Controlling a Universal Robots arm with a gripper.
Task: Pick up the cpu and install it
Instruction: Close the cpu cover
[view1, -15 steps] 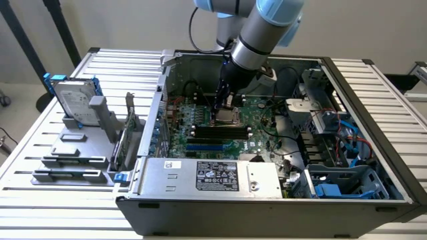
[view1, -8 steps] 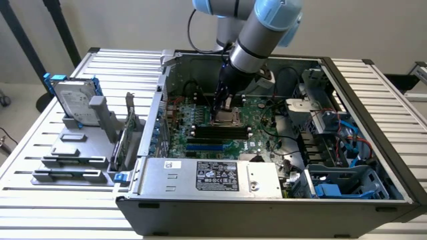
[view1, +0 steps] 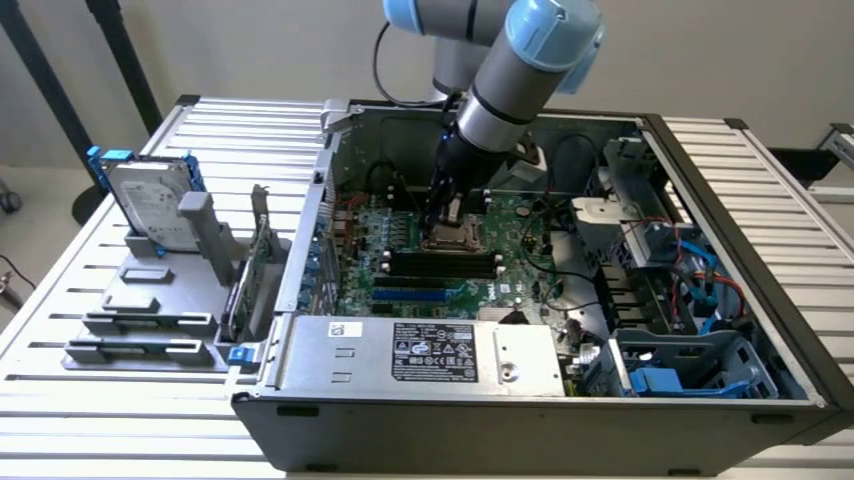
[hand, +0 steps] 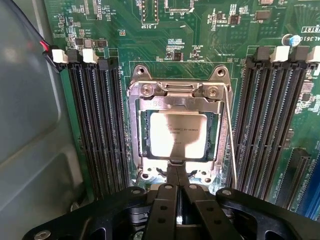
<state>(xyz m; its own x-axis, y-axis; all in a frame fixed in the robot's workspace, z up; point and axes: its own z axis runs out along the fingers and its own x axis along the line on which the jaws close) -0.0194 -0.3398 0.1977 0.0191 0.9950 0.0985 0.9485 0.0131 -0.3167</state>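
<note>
My arm reaches down into the open computer case (view1: 400, 425), which lies on its side on the slatted worktop (view1: 94, 425). My end effector (view1: 447, 215) hangs just above the socket in the middle of the green motherboard (view1: 521, 225).

In the wrist view my end effector (hand: 176, 169) is narrow: the two black fingers (hand: 162, 202) lie side by side with barely a slit between them. Their tips sit at one edge of the cpu (hand: 175, 132), and they do not pinch it.

The cpu lies flat inside the socket, silver top up, with faint printing on it. The metal socket frame (hand: 179, 101) surrounds it on all sides. Rows of black memory slots (hand: 95, 130) run along one side of the socket, and more slots (hand: 272, 115) run along the other.

On the worktop at the exterior view's left, right beside the case, a hard drive (view1: 144, 200) in a blue frame stands upright in a grey holder (view1: 200, 235), with lower grey holder blocks (view1: 140, 335) in front of it
</note>
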